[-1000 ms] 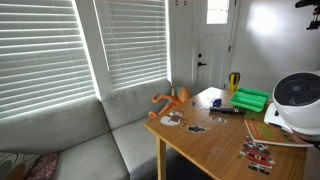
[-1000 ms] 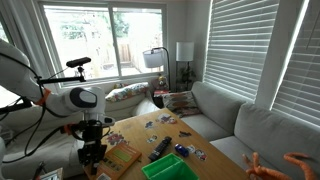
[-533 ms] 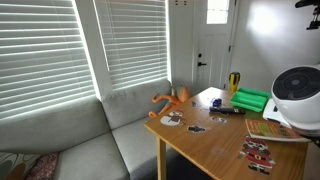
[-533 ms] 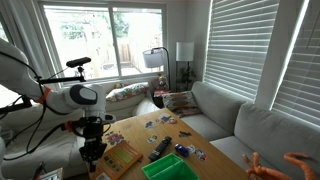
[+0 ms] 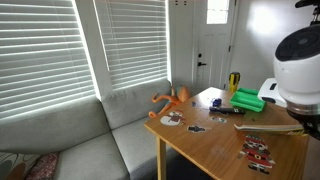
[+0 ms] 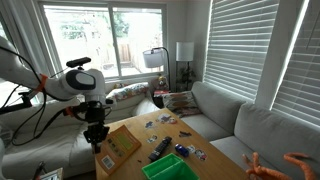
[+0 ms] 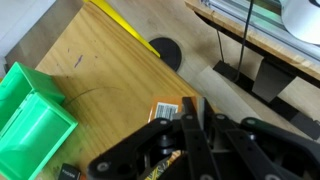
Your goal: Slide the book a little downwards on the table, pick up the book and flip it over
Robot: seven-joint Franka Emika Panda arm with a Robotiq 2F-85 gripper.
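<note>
1. Gripper [image 6: 99,137]: clenched on the book [image 6: 122,147], jaws pinched over one edge of it (the contact is small in an exterior view, yet no gap shows between finger and cover).
2. Book: raised off the table [image 6: 205,143] and tilted rather than lying flat, colourful cover facing up toward the camera.
3. Seen nearly edge-on in an exterior view, as a thin pale strip [image 5: 268,127] hanging just above the light wooden tabletop [image 5: 210,145], under the arm's large white joint [image 5: 298,60].
4. In the wrist view, dark fingers [image 7: 185,135] low in the frame, with a small orange printed patch [image 7: 165,110] just beside them; cannot tell whether that patch belongs to the book.
5. Bright green tray [image 7: 30,120] on the wood at the left of the wrist view, well apart from the fingers; visible in both exterior views too [image 5: 250,98] [image 6: 168,168].
6. Small picture cards [image 5: 258,152] flat on the table, below the raised book.
7. Orange figure [image 5: 172,99] at the table corner nearest the grey sofa [image 5: 70,140].
8. Dark oblong object [image 6: 160,149] on the table between book and green tray.
</note>
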